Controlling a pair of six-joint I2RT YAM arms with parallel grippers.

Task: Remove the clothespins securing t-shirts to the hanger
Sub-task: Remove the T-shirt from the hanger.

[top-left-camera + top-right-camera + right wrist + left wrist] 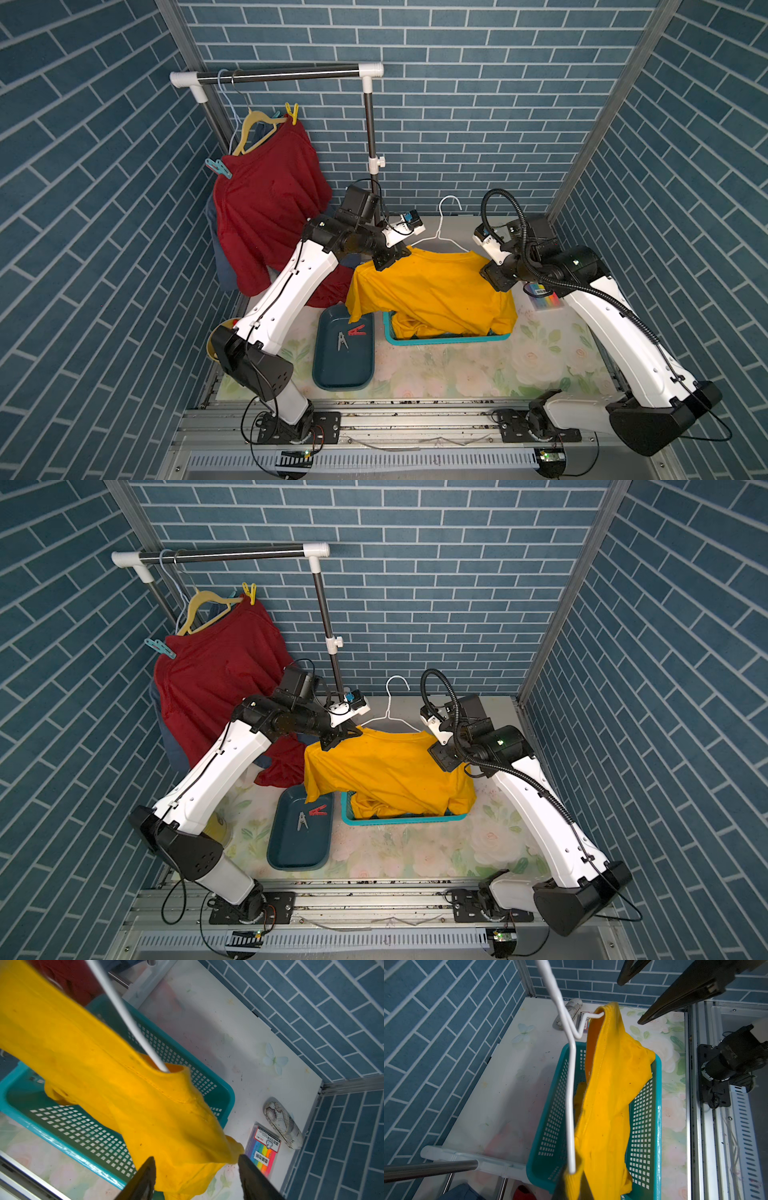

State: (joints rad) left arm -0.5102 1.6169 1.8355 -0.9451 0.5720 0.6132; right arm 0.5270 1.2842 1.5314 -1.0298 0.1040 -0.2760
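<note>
The orange-yellow t-shirt [432,286] hangs on a white wire hanger [440,237] over the teal basket [449,340]. My left gripper [571,1184] is shut on the shirt's shoulder at one end of the hanger. At the other shoulder, my right gripper [196,1169] stands open with cloth between its fingers. The dark red t-shirt [270,199] hangs from the rail, pinned by a yellow clothespin [292,112] and a teal clothespin [218,168]. A slate blue t-shirt [226,270] peeks out behind it. A red clothespin [356,331] and a grey clothespin [342,340] lie in the dark tray [343,374].
The clothes rail [282,74] and its upright post [371,137] stand at the back left. A pack of coloured sticky notes [264,1153] and a patterned case [282,1124] lie by the right wall. A yellow bowl [214,345] sits behind the left arm.
</note>
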